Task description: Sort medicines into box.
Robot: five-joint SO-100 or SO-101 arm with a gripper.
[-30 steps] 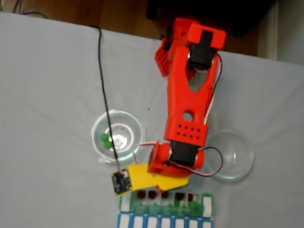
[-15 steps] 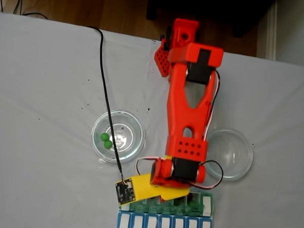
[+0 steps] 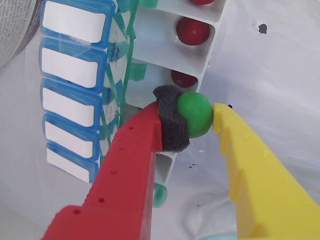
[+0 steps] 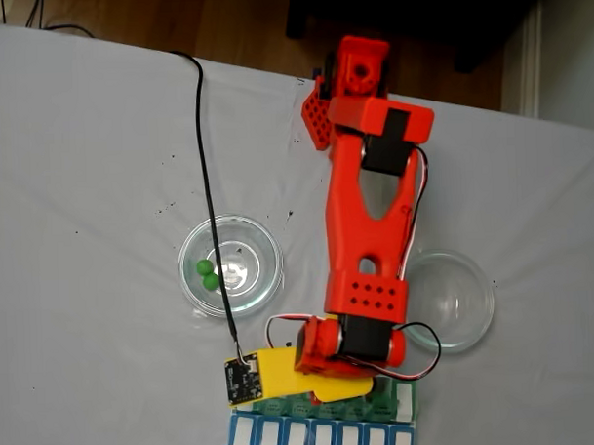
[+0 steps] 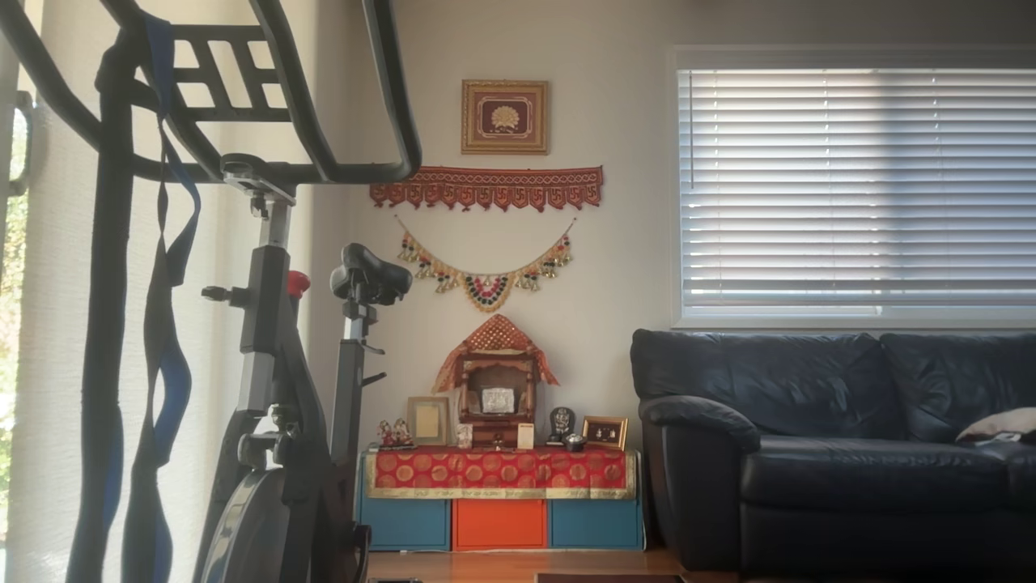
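A: Wrist view, nearest first. Gripper [image 3: 200, 117] is closed on a green ball [image 3: 195, 114], pinched between the black foam pad on the red finger [image 3: 131, 165] and the tip of the yellow finger [image 3: 252, 165]. Foam likely there so the glossy ball doesn't squirt out.

B: Position over the box?

A: Ball hangs just above the white box [image 3: 205, 42], at the rim of an open compartment. Green lids [image 3: 131, 75] flipped back toward the blue-and-white organiser [image 3: 70, 80], so the cells stay reachable. Dark red balls [image 3: 193, 31] sit in the cells beyond, one apiece. Whether the cell under the ball is empty: cannot tell, fingers cover it.

B: Judgement?

A: Delivery step; release looks due once centred. Risk: ball clips the divider and rolls onto the cloth.

B: Farther out?

A: Fixed view: arm [image 4: 370, 220] stretched down to the box [image 4: 406, 399] at the bottom edge. Two green balls [image 4: 207, 274] wait in the left glass dish [image 4: 264, 248]; right dish [image 4: 470, 275] looks bare. Dishes flank the arm, near the box
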